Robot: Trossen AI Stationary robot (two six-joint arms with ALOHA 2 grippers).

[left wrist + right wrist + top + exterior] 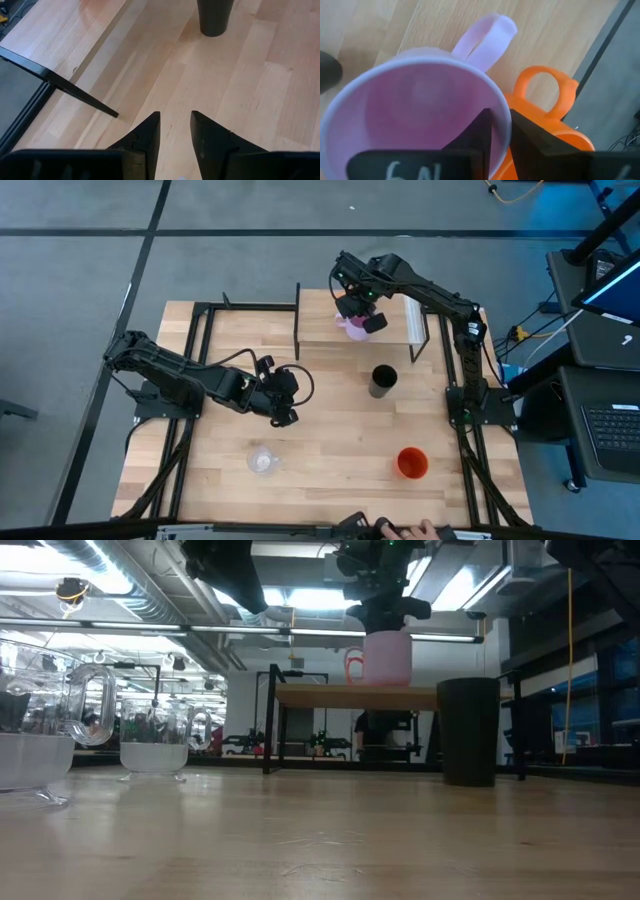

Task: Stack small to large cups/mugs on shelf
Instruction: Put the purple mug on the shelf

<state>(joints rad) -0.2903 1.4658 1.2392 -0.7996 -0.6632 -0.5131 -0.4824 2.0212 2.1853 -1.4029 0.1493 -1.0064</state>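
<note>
Two arms work over the table: the right gripper sits above the shelf with its narrowly parted fingers straddling the rim of the lilac mug, which is beside the orange mug. The left gripper hovers over bare wood with a slim gap between its fingers, holding nothing. On the table stand one black cup, one red-orange cup, and one clear tumbler in the high view, two glasses showing in the low view.

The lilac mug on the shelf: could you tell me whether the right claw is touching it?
Touching. In the right wrist view the right claw straddles the rim of the lilac mug, one finger inside, one outside, pressed against the wall.
</note>
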